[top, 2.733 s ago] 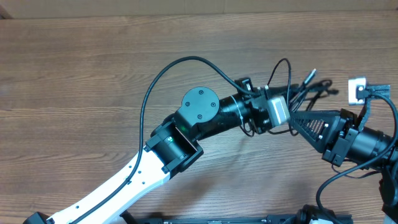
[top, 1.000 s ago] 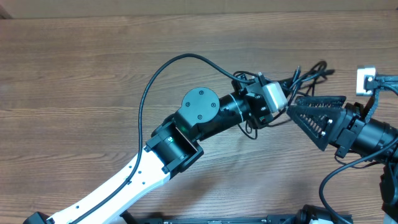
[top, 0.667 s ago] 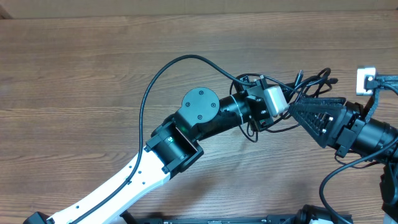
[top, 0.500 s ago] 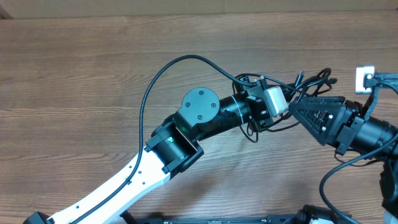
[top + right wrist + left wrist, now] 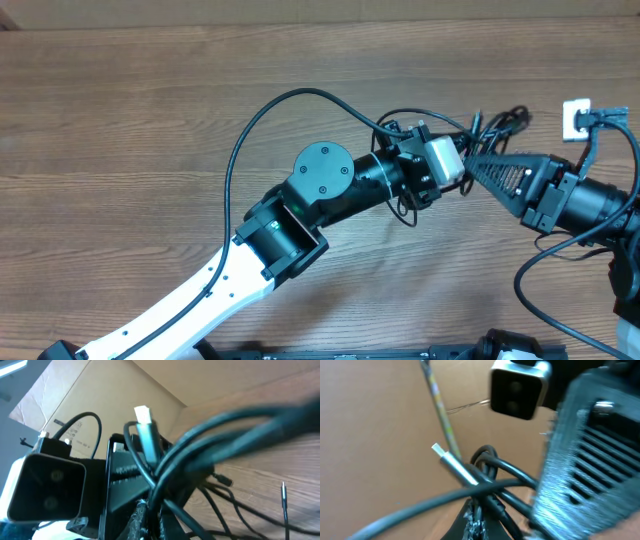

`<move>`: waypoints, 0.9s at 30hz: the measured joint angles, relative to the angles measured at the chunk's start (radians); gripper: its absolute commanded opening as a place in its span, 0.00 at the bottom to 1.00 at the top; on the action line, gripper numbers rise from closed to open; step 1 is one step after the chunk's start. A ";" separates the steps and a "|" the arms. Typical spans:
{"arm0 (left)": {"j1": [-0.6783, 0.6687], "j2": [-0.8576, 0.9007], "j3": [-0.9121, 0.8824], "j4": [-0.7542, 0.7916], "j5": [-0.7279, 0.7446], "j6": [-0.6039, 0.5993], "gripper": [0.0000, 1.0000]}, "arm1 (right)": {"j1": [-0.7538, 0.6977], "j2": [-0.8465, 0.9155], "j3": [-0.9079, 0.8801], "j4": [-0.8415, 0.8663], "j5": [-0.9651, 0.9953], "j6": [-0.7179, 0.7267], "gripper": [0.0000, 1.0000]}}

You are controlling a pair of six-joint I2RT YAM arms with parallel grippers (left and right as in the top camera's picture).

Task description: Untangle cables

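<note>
The cables (image 5: pixel 492 128) form a thin black tangle held above the wooden table between my two grippers, with loose loops hanging below the left wrist. My left gripper (image 5: pixel 462 160) comes in from the left and is shut on the cables (image 5: pixel 487 485); a metal plug (image 5: pixel 454 466) sticks out up-left. My right gripper (image 5: pixel 472 167) comes in from the right, tip to tip with the left one, and is shut on strands of the cables (image 5: pixel 200 455). A flat plug end (image 5: pixel 142 414) points upward in the right wrist view.
The left arm (image 5: pixel 320 185) stretches from the bottom left to the middle. Its grey camera box (image 5: pixel 441 160) sits over the meeting point. The right arm's camera box (image 5: pixel 574 117) is at the far right. Cardboard (image 5: pixel 105 390) stands beyond the table.
The right gripper's jaws are shut on the cables, as before. The tangle has shifted slightly. The left gripper has stayed shut and in place.
</note>
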 measured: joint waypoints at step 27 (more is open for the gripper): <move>-0.013 0.000 0.000 -0.001 -0.453 -0.129 0.04 | 0.000 0.002 0.000 -0.420 0.058 -0.456 0.04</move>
